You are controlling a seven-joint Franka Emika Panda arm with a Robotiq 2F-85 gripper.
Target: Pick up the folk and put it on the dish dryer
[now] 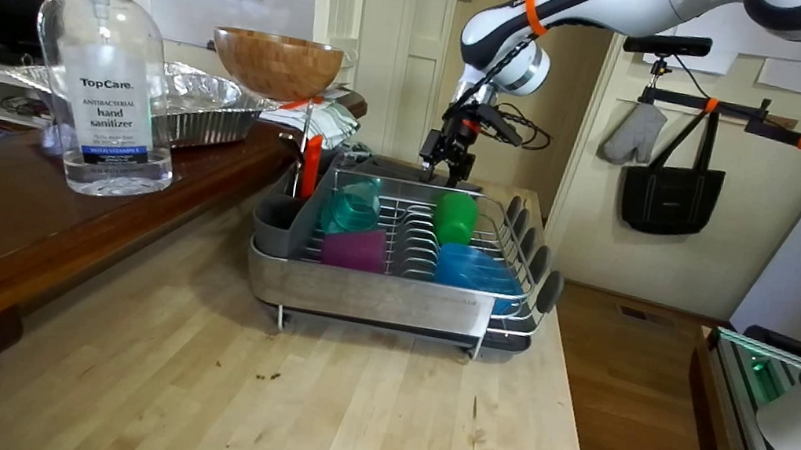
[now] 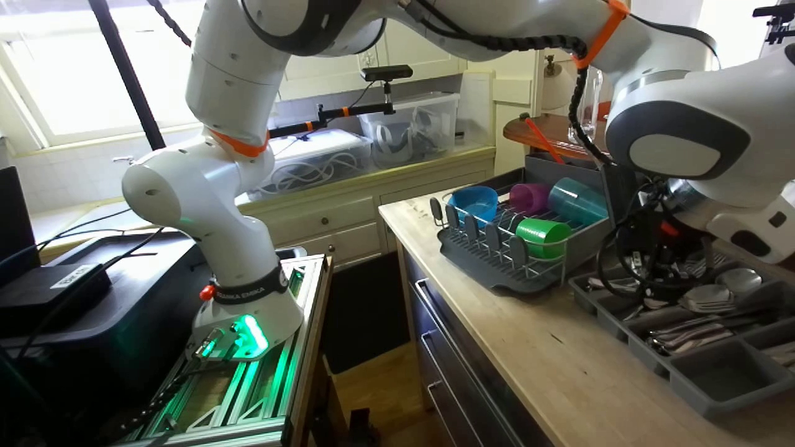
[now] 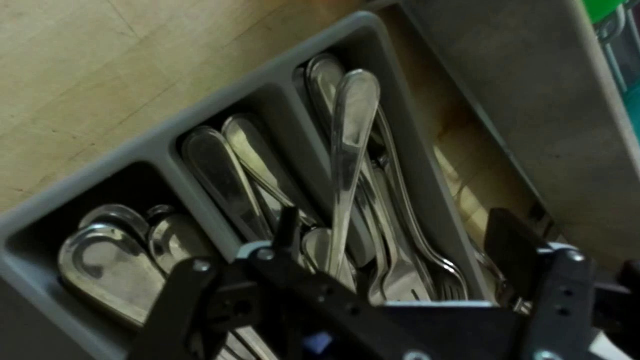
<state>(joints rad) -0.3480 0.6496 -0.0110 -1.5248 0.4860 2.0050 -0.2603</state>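
Two black fingers (image 3: pixel 510 247) stand well spread on the tool (image 3: pixel 395 235), and the wrist view shows nothing pinched between them. The likeliest fork (image 3: pixel 402 280) lies with others in the gray cutlery tray (image 3: pixel 157 140), in what that view shows as the right compartment. It is framed between the fingers, its tines toward the tool and its handle pointing away. Its long axis runs steeply up that view, leaning left, roughly across the line from finger to finger, so a grasp should close on its sides; the height above it cannot be told. A slanting steel handle (image 3: pixel 356 100) crosses over the forks, its far end hidden, and could be caught along with the one wanted.

The tray's middle compartment holds more handles (image 3: pixel 212 170), the left one broad rounded pieces (image 3: pixel 102 260); an exterior view plainly shows spoons (image 2: pixel 739 280) among its contents.

Just beyond the tray's fork side, on the same pale wooden surface (image 1: pixel 372 411), sits the wire dish rack (image 1: pixel 370 296), where the fork must go. It carries a green cup (image 1: pixel 455 217), a teal tumbler (image 1: pixel 354 206), a purple cup (image 1: pixel 355 248) and a blue bowl (image 1: pixel 477 272). Its side utensil holder (image 1: pixel 276 234), with an orange-red utensil (image 1: pixel 310 164) standing in it, seems a natural spot.

Farther from the tool, a darker wooden table edge (image 1: pixel 155 220) runs beside the rack, bearing a hand sanitizer bottle (image 1: pixel 112 110) and a foil tray (image 1: pixel 213 125).
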